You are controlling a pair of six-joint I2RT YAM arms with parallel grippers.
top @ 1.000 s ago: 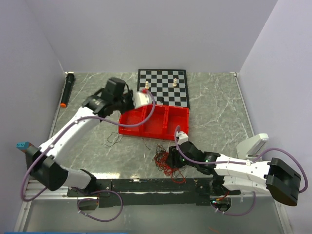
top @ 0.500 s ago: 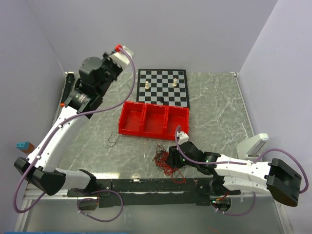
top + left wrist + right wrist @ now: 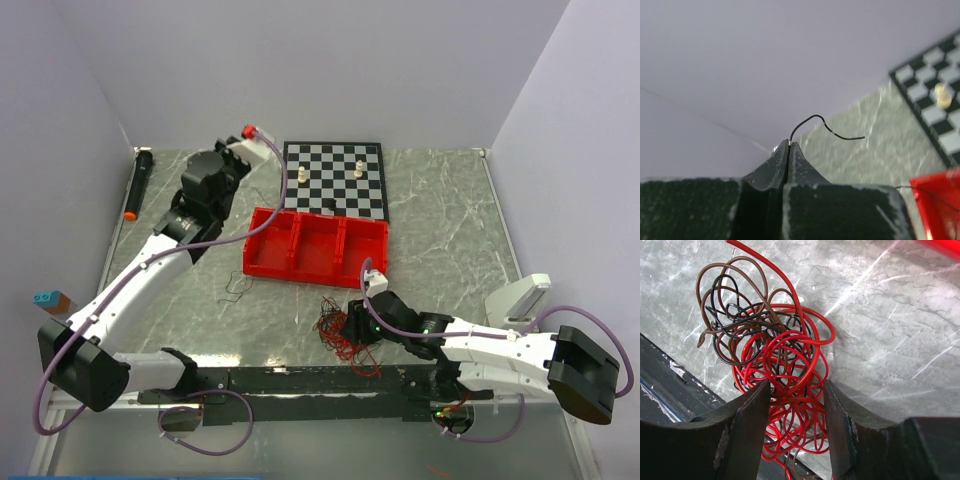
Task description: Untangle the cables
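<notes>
The cables (image 3: 338,335) lie as a tangle of thin red, brown and black wires near the table's front edge, and show large in the right wrist view (image 3: 780,355). My right gripper (image 3: 358,325) (image 3: 795,385) is down on the tangle, its jaws part closed on a clump of red loops. My left gripper (image 3: 222,160) (image 3: 789,143) is raised at the back left, shut on the end of one thin black wire (image 3: 812,120) that curls out past the fingertips. A separate thin wire (image 3: 235,287) lies on the table left of the tangle.
A red three-compartment tray (image 3: 300,272) (image 3: 940,200) sits mid-table, with a chessboard (image 3: 335,180) carrying a few pieces behind it. A black marker (image 3: 137,185) lies along the left wall. A blue block (image 3: 45,298) is at the left edge, a white object (image 3: 525,295) at the right.
My left arm swung up and left from over the tray's back-left corner, then settled slightly lower and nearer the tray. The right gripper stayed on the tangle.
</notes>
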